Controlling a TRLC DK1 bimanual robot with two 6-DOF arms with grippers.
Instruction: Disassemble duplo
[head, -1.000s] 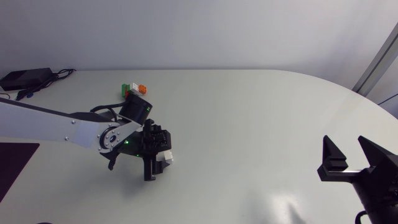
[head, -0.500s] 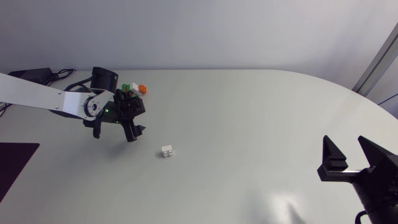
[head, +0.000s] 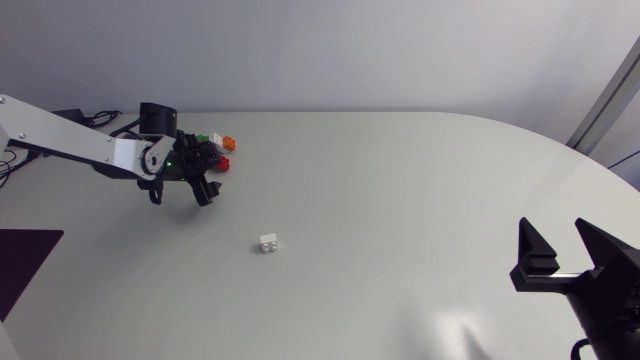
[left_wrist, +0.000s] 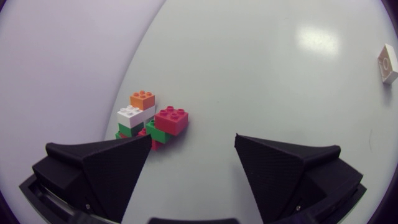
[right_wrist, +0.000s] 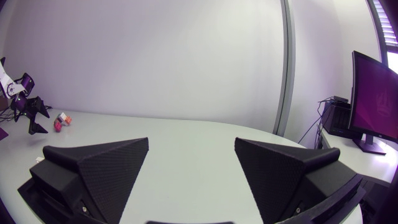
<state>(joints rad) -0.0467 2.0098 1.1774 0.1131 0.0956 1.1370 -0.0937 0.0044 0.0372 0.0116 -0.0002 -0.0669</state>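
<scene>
Left hand (left_wrist: 193, 143) swung back; duplo stack (left_wrist: 151, 118) lies just ahead.

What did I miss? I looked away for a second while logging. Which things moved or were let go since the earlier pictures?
The left claw let go of the white brick, which now lies alone on the table. The claw then swung back toward the far left and is open in front of the stacked duplo cluster. The cluster and the open right claw stayed where they were.
</scene>
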